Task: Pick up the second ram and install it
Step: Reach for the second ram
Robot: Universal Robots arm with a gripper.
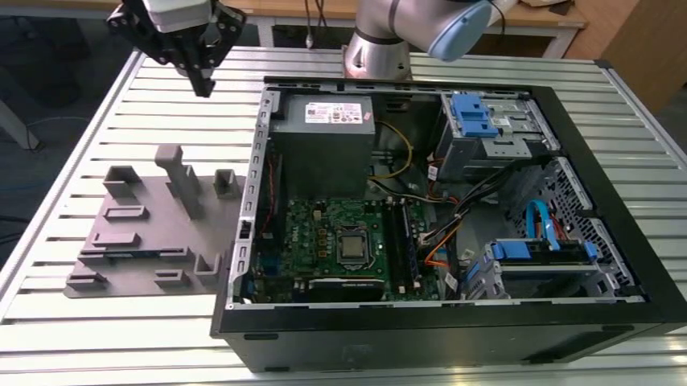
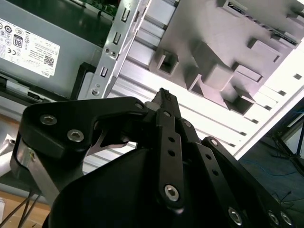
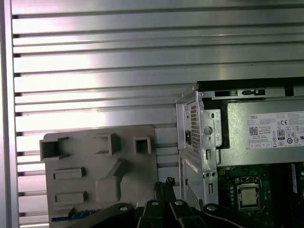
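My gripper hangs high over the slatted table, beyond the far end of the grey tray and to the exterior view's left of the open computer case. Its black fingers are pressed together with nothing between them. The tips also show in the first wrist view. A thin flat stick, the second ram, lies in a slot at the tray's near end. In the first wrist view the ram is a narrow bluish strip. The motherboard lies in the case, with long dark memory slots beside the processor.
Grey holder blocks stand up from the tray. The case holds a grey power supply, blue drive brackets and loose cables. The arm's base stands behind the case. The table's edge runs along the exterior view's left.
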